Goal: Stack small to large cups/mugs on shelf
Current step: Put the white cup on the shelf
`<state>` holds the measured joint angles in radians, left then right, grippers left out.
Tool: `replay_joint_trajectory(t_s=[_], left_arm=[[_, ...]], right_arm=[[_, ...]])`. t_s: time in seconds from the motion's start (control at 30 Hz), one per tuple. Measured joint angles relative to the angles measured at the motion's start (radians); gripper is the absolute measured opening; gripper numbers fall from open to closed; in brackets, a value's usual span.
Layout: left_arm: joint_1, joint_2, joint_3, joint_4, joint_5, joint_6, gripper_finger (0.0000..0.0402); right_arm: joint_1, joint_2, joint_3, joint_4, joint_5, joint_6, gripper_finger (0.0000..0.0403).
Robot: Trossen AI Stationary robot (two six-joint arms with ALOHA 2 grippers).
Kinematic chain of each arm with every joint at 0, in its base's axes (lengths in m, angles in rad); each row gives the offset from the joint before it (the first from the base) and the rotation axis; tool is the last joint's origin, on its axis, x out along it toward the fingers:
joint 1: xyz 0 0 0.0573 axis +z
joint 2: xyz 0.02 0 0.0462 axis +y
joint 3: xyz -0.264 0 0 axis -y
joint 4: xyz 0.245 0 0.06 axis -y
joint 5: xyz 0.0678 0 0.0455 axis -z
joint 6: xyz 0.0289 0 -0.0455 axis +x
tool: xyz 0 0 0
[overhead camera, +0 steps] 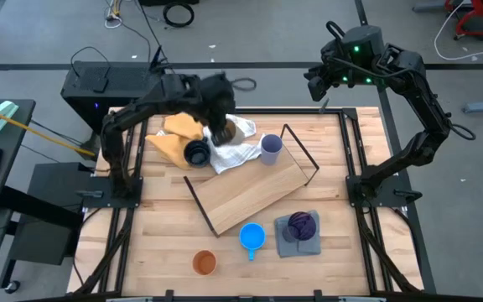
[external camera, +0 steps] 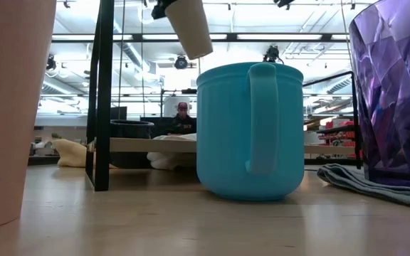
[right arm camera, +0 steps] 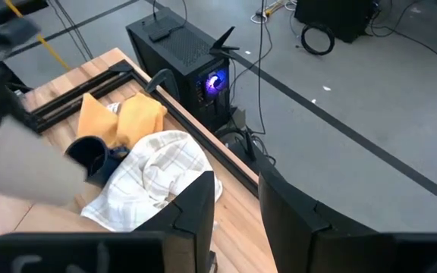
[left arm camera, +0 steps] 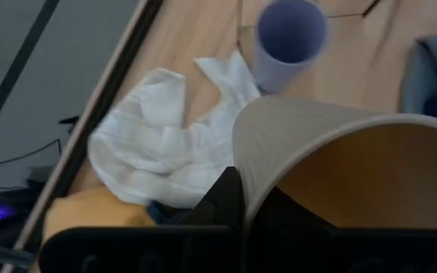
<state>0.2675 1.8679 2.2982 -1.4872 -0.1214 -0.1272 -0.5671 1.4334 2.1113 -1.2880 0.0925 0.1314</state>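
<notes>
Nearest the front edge of the desk (overhead camera: 166,222): orange cup (overhead camera: 204,262), upright. Beside it, bright blue mug (overhead camera: 252,236), upright, handle toward the front edge. Purple cup (overhead camera: 302,225) stands on the grey cloth (overhead camera: 287,245), just right of the blue mug.

Mid desk: shelf (overhead camera: 250,191), light-wood board with black wire frame, lying at an angle. Lavender cup (overhead camera: 271,148) upright at its far edge, next to the white cloth (overhead camera: 229,153).

Far left: dark navy mug (overhead camera: 196,153) stands upright against the white cloth and the yellow cloth (overhead camera: 174,134).

My left claw (overhead camera: 221,132) is clamped on the beige cup (left arm camera: 332,159), one finger inside the rim, one outside; the cup is lifted clear of the desk and tilted, above the white cloth.

My right claw (right arm camera: 237,201) has fingers apart, holds nothing, raised past the far right corner of the desk
</notes>
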Motion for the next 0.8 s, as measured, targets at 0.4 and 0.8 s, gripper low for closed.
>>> replay_joint_trajectory(t_s=[0.4,0.8], left_arm=[[-0.120,0.141,-0.002,-0.078,0.002,-0.247,0.0007],[-0.120,0.244,0.000,-0.067,0.038,-0.261,0.0007]], right_arm=[[0.000,-0.002,0.000,-0.031,0.000,-0.008,0.0112],[0.000,-0.042,0.000,-0.055,0.004,-0.035,0.0112]])
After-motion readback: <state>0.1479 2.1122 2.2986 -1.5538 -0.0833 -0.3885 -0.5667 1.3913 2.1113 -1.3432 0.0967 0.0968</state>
